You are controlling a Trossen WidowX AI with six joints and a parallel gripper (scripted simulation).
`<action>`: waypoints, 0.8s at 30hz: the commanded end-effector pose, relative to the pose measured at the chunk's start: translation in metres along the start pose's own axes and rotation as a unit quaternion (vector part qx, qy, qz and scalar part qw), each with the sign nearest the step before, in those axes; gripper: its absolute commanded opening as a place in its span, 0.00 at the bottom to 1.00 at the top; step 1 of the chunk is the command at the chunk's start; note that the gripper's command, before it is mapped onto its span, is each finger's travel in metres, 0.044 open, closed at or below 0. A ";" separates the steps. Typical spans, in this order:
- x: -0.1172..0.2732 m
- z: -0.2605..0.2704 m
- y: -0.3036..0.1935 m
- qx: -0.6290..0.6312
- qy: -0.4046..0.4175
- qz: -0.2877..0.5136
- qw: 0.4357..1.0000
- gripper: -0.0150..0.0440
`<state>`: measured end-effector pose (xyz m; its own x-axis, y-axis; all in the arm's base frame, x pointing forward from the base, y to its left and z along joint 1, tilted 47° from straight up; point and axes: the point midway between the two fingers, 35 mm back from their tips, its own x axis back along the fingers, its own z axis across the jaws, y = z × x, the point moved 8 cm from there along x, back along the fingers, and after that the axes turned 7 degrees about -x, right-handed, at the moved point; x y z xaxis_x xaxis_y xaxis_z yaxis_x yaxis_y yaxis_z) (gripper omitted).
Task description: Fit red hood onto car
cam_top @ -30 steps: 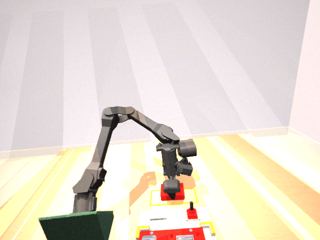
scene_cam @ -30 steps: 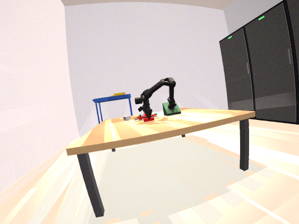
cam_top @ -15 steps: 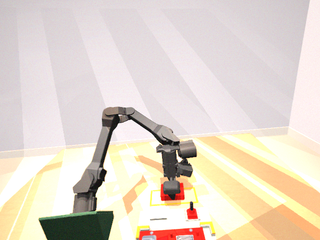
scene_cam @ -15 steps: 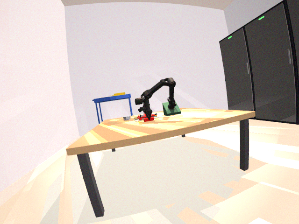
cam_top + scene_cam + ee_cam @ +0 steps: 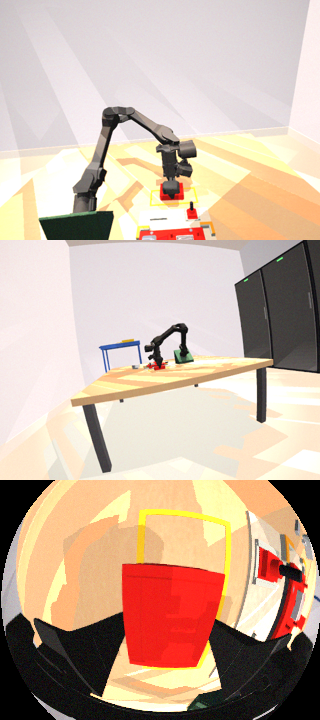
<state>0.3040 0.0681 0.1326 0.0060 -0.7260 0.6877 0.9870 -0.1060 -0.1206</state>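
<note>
- The table (image 5: pixel 232 366) is a broad wooden slab with pale and orange streaks across its top, standing on dark square legs.
- The arm (image 5: pixel 103 152) is dark grey and blocky; it rises from a green base (image 5: pixel 77 224), bends at a high elbow and points straight down over the hood.
- The hood (image 5: pixel 170 616) is a plain red shell with a flat, smooth roof. It lies on the table inside a thin yellow outline (image 5: pixel 195 196), overlapping that outline's near edge in the wrist view.
- Its corner holes cannot be made out in any view; the roof reads as one flat red face with faint darker patches.
- The car (image 5: pixel 171 233) sits near the hood, at the bottom edge of the top view, where it is cut off; only a red deck, a white plate and yellow and orange jig corners show.
- A small red block with a dark upright post (image 5: pixel 191 210) stands between the hood and the car.
- The gripper (image 5: pixel 171 192) is closed on the hood's two sides, its fingers standing fairly wide, dark wedges on either side of the red shell.
- In the exterior view the hood and car are too small to tell apart.
</note>
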 end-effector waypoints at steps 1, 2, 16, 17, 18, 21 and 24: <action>0.008 0.001 0.001 0.004 0.001 -0.003 1.000 0.44; 0.011 0.001 0.001 0.004 0.001 -0.003 1.000 0.40; 0.070 0.001 0.002 0.003 -0.001 -0.003 1.000 0.25; 0.074 0.001 0.002 0.003 -0.001 -0.003 1.000 0.25; 0.078 0.000 0.002 0.003 -0.001 -0.003 1.000 0.25; 0.087 0.000 0.002 0.003 -0.002 -0.003 1.000 0.25; 0.095 0.000 0.002 0.003 -0.002 -0.003 1.000 0.25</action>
<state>0.3048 0.0060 0.1911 0.0033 -0.7276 0.6860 0.9867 -0.1090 -0.1204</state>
